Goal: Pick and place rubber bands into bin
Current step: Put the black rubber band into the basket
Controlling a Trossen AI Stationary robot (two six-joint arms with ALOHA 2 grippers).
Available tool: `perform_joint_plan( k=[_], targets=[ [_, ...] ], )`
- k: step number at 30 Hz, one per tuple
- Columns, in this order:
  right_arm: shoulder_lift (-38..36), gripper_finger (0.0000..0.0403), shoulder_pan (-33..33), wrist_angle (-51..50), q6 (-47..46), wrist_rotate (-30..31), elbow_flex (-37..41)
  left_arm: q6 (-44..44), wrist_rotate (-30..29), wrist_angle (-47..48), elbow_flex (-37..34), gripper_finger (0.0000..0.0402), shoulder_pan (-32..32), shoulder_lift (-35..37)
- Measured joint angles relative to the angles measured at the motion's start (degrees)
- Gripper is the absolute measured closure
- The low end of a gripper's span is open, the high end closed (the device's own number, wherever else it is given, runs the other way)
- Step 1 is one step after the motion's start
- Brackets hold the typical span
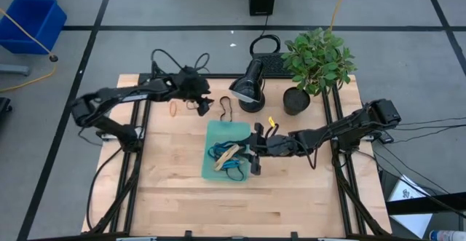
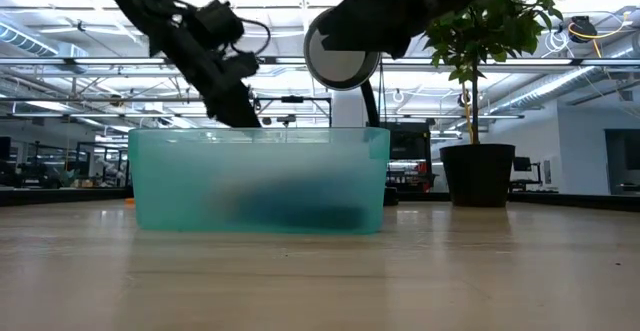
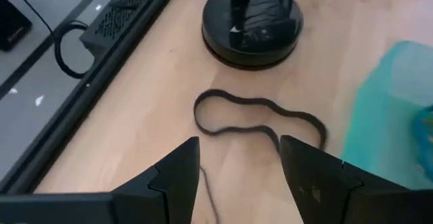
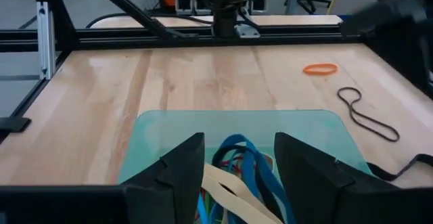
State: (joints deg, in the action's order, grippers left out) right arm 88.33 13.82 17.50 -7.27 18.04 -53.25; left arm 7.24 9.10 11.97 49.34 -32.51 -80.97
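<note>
My wooden table (image 1: 175, 190) carries a teal bin (image 1: 216, 130), a lamp's round black base (image 3: 252, 22), a potted plant (image 1: 297, 100), and three loose rubber bands, two black (image 3: 256, 118), one seemingly orange (image 4: 319, 69).

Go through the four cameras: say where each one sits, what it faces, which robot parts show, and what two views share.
High: overhead, straight down on the table; both arms, left gripper, right gripper by the bin.
Low: table height, level across; bin wall, arms above.
Left wrist: faces the black rubber bands past its open fingers.
Right wrist: over the bin, open fingers.
Shared: both wrist views show the black rubber bands and the bin.
</note>
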Motion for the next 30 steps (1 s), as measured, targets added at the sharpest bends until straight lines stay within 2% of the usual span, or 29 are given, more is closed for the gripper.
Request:
perform_joint_plan(
  k=[4,9,13,20,24,30],
  targets=[
    [0.0,0.0228,0.21,-0.27,-0.19,1.44,0.0,-0.47,2.27,-5.93,0.02,0.019,-0.41,-5.45],
    [0.0,0.0225,0.18,-1.19,-2.53,1.62,0.0,-3.29,1.99,-7.09,1.89,0.019,-0.36,-11.26],
    [0.0,0.0227,0.18,-2.7,-4.37,1.62,0.0,-2.98,0.97,-2.94,7.81,0.019,0.41,-15.96],
    [0.0,0.0229,0.21,-4.43,-7.57,1.41,0.0,-1.37,-3.61,10.32,19.92,0.019,0.14,-24.62],
    [0.02,0.0226,0.4,-4.5,-8.19,1.4,0.0,-2.19,-3.64,10.71,22.41,0.019,-0.11,-28.02],
    [0.02,0.0228,0.53,-4.57,-8.21,1.4,0.02,-5.22,-4.89,11.24,22.47,0.019,-0.15,-31.22]
  ],
)
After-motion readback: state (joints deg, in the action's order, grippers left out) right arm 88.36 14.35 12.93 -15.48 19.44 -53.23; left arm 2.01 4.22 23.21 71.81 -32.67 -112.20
